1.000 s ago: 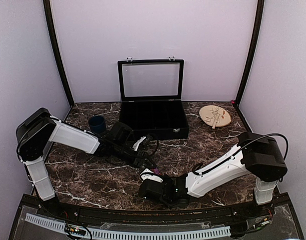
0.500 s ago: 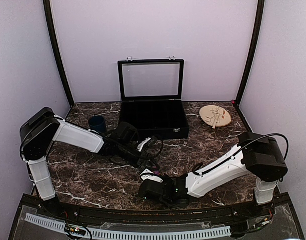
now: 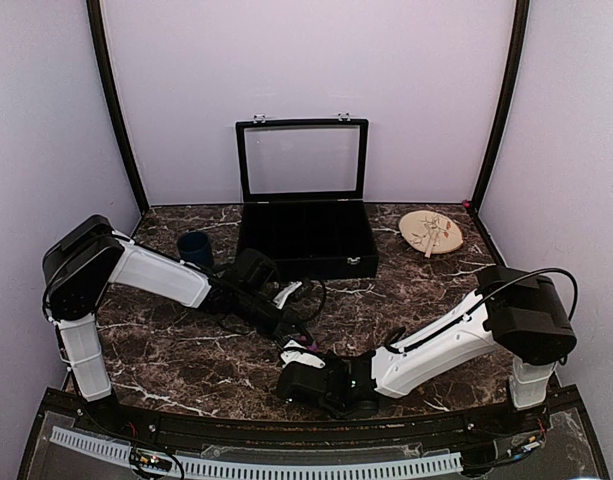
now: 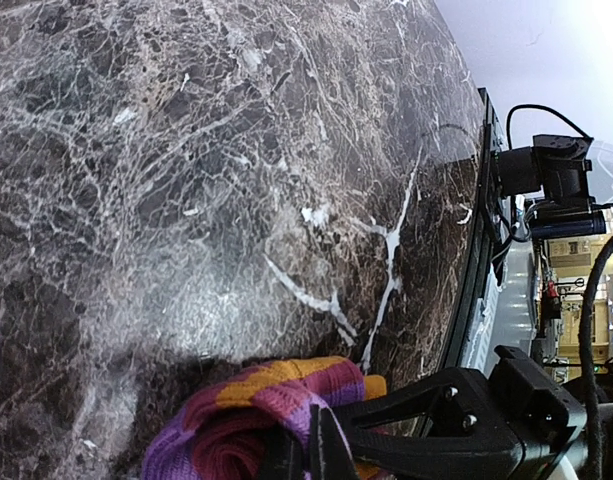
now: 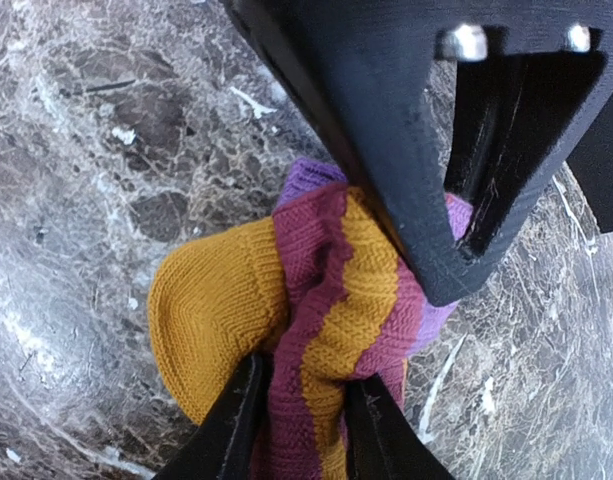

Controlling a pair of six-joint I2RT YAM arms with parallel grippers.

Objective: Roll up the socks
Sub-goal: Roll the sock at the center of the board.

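Maroon-purple-orange sock (image 5: pixel 321 290) bunched at near centre of the marble table (image 3: pixel 186 350) — right gripper (image 5: pixel 301 420) pinches it, jaws narrow; left gripper (image 4: pixel 306 442) fully closed, tips against the sock.

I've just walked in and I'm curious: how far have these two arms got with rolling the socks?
Early, I'd judge. Done: the maroon striped sock is bunched into a loose wad. In hand: the right gripper pinches it, and the left gripper looks shut on its fabric too. Left: no tight roll shows yet, and no second sock is in view.
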